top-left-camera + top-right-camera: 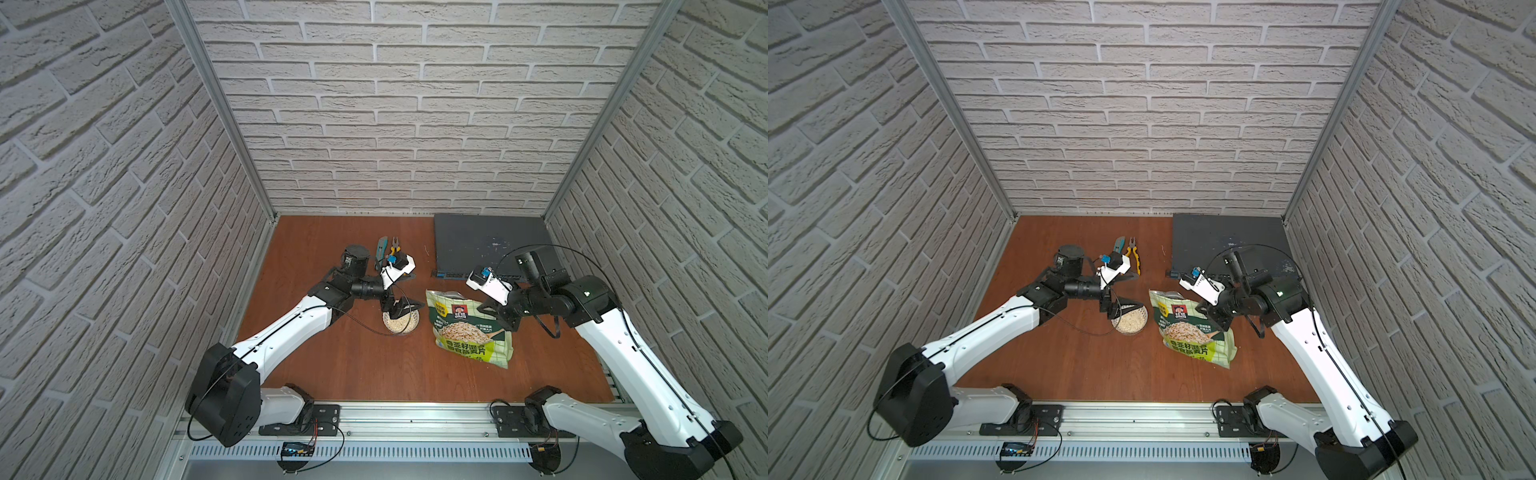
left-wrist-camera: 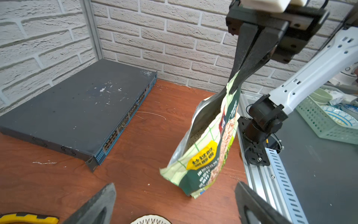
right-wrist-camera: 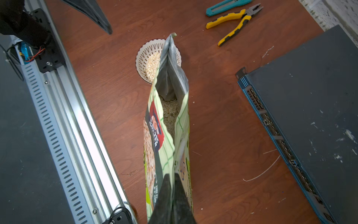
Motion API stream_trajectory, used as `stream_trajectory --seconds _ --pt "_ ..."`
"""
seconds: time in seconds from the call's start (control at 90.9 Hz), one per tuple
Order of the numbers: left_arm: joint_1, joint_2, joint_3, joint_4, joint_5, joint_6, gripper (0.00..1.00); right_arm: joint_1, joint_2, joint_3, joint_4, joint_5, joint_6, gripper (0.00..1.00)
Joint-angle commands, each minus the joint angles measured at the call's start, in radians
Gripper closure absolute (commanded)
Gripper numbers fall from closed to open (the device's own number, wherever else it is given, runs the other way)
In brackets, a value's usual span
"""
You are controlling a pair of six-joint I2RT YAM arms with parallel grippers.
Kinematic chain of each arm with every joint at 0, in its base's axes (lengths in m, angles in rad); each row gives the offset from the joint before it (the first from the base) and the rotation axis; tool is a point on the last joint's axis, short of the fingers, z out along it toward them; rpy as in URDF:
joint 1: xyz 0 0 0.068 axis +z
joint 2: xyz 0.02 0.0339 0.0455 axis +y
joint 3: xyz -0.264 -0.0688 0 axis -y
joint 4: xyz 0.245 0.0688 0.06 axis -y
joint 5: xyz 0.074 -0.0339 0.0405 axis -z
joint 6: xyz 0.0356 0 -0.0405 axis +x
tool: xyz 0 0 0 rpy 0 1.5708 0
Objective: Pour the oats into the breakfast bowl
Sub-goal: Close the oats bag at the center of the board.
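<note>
The right gripper (image 2: pixel 235 83) is clamped on the top edge of the open green pouch (image 1: pixel 471 332), just right of the breakfast bowl (image 1: pixel 390 328) on the desk (image 1: pixel 353 365). Pale oats (image 3: pixel 152 64) lie in that bowl, and the left gripper (image 1: pixel 403 307) hovers over it with its fingers spread apart.

Left arm (image 1: pixel 286 328) jaws spread wide, right arm (image 1: pixel 623 353) jaws pressed together.

My left arm (image 1: pixel 286 323) and right arm (image 1: pixel 623 353) are white shells on black joints, thin black cables looping alongside. My left gripper (image 2: pixel 175 186) has matte black wedge fingers (image 2: pixel 96 203).
</note>
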Motion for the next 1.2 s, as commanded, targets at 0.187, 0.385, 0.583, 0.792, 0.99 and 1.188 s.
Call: stream_trajectory --seconds 0.187,0.385,0.583,0.792,0.99,1.188 --pt "-0.072 0.069 0.064 -0.033 0.047 0.069 0.06 0.05 -0.034 0.026 0.172 -0.166 -0.03 0.96" --pt "-0.095 0.092 0.128 -0.156 0.101 0.112 0.32 0.055 -0.061 -0.024 0.289 -0.182 0.003 0.96" --pt "-0.095 0.114 0.154 -0.273 0.068 0.132 0.71 0.055 -0.066 -0.058 0.329 -0.168 0.004 0.96" --pt "-0.091 0.042 0.076 -0.247 0.0 0.112 0.88 0.057 -0.047 -0.109 0.319 -0.114 0.058 0.95" --pt "-0.089 -0.066 0.021 -0.257 -0.104 0.102 1.0 0.061 -0.023 -0.179 0.349 -0.103 0.08 0.92" --pt "-0.096 -0.149 -0.014 -0.276 -0.161 0.116 1.0 0.066 0.048 -0.179 0.323 -0.134 0.062 0.77"
